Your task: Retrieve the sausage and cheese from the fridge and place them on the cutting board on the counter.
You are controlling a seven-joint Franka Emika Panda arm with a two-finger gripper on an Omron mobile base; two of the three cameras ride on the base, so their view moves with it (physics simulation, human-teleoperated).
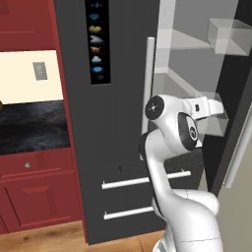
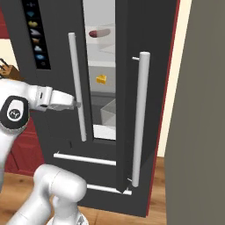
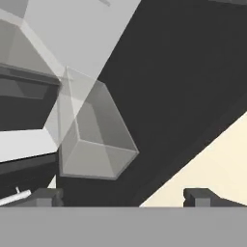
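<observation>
Beyond the spread, empty gripper [image 3: 123, 197], the hand view shows a clear door bin [image 3: 94, 140]. From the right base view, the open fridge [image 2: 123, 88] holds the sausage [image 2: 97, 33] and the cheese [image 2: 102, 79], both above and past the gripper.

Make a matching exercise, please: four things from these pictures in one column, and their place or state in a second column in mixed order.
Things:
1. sausage
2. cheese
3. gripper
4. fridge

Places or states:
A. open, holding nothing
B. on a fridge shelf, below the sausage
C. door ajar
D. on an upper fridge shelf

Pairs: 1-D, 2-B, 3-A, 4-C
</observation>
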